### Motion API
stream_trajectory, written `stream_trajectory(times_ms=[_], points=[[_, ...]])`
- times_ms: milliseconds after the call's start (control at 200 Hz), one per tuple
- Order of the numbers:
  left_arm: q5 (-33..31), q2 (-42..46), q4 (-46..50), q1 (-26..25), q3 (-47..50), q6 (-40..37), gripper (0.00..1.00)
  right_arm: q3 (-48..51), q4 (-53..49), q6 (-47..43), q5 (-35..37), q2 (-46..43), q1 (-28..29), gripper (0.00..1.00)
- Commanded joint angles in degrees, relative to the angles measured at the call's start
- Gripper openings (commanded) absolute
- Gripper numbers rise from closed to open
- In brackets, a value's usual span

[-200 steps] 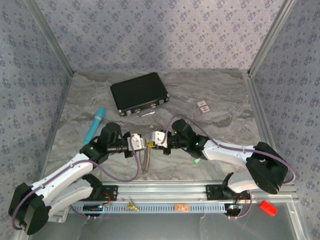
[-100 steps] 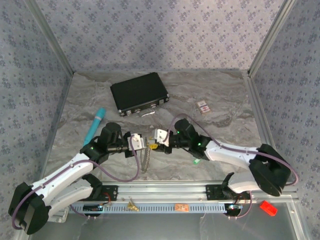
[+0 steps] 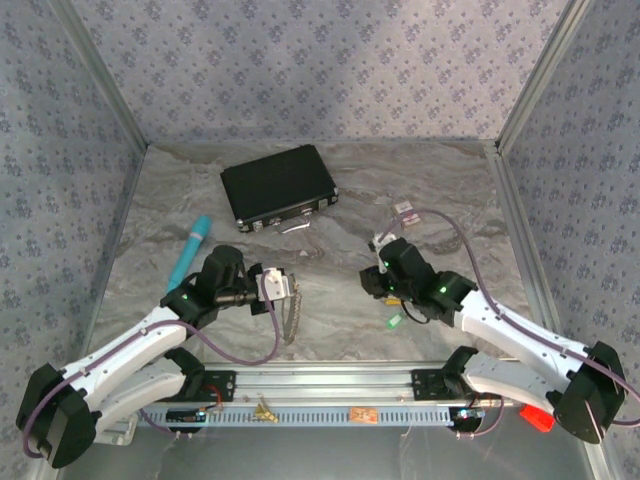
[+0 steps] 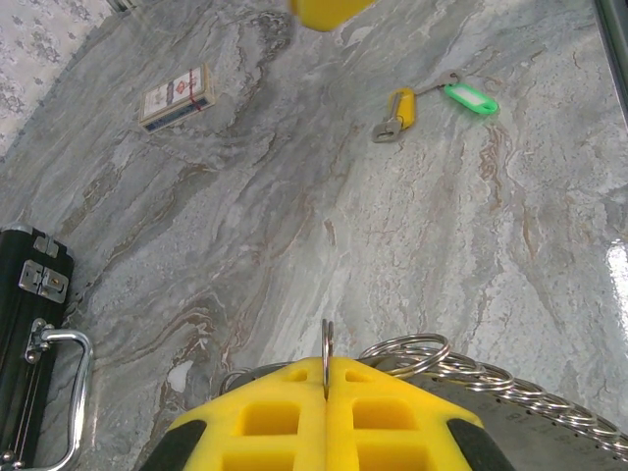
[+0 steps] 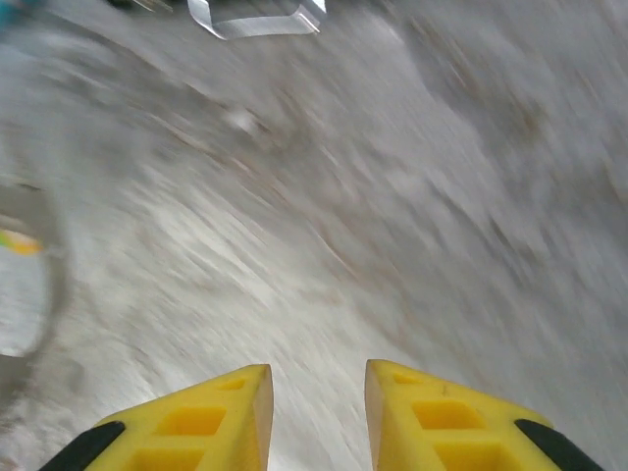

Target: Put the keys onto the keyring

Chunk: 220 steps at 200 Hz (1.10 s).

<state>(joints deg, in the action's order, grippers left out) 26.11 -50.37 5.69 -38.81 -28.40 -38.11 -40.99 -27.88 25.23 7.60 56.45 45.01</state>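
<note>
My left gripper (image 4: 327, 365) is shut on one thin ring of the keyring (image 4: 471, 371), a silvery chain of rings that trails off to the right. From above, the keyring (image 3: 290, 318) hangs down from the left gripper (image 3: 280, 287) toward the table. Two keys lie apart on the marble, one with a yellow head (image 4: 397, 111) and one with a green head (image 4: 470, 97). The green key (image 3: 394, 322) sits just below the right arm. My right gripper (image 5: 319, 385) is open over bare marble with nothing between its fingers; from above, the right gripper (image 3: 380, 244) stands right of centre.
A black case (image 3: 278, 186) lies at the back, its metal handle (image 5: 257, 17) toward me. A teal stick (image 3: 188, 250) lies at the left. A small white-and-pink card (image 3: 406, 213) lies at the back right. Patterned walls close three sides.
The right gripper has opened and drawn away to the right and back from the left gripper. The left gripper has stayed in place, shut on the keyring.
</note>
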Motion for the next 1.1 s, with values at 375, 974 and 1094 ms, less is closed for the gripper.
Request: stream_trajectory(times_ms=[375,974,1094], points=[[0.7,0.1,-0.6,-1.5,-2.3,-0.6,0.00,-4.5,-16.7,10.3,-5.1,16.5,-6.7,0.41],[1.2,-0.4,-0.2,-1.7,-2.6,-1.2,0.00,-10.4,-14.2,-1.3,-2.9,30.6,-6.3,0.26],[1.6,-0.3,0.0,-1.7,-2.5,-1.1,0.00,-10.6,-14.4,-1.3,-2.5,31.5,-6.4,0.24]])
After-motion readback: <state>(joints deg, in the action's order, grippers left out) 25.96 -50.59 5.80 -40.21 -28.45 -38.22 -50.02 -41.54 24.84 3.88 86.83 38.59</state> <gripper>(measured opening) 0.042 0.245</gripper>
